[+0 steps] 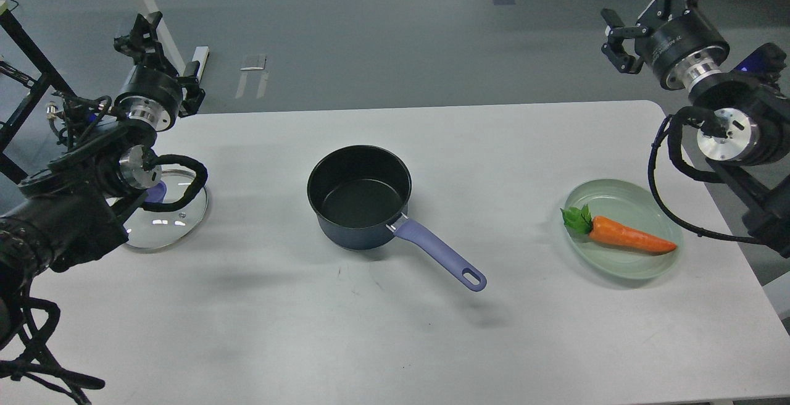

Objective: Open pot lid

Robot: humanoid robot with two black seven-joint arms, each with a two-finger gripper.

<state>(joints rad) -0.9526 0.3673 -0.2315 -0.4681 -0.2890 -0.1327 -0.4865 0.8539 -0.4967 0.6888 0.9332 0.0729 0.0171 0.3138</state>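
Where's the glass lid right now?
In the head view the lid lies flat on the white table at the left, off the pot and partly hidden behind the left arm.

A pale green glass plate (617, 269) sits on the right side of the white table (395, 343), holding an orange carrot (632, 236) with green leaves at its left end. Beyond the table's far edge lies grey floor (370, 34), with a black frame (24, 78) at far left.

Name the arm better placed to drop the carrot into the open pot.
Right. Its claw hangs above the table's right end, nearer the carrot; the left claw is beyond the pot, by the lid.
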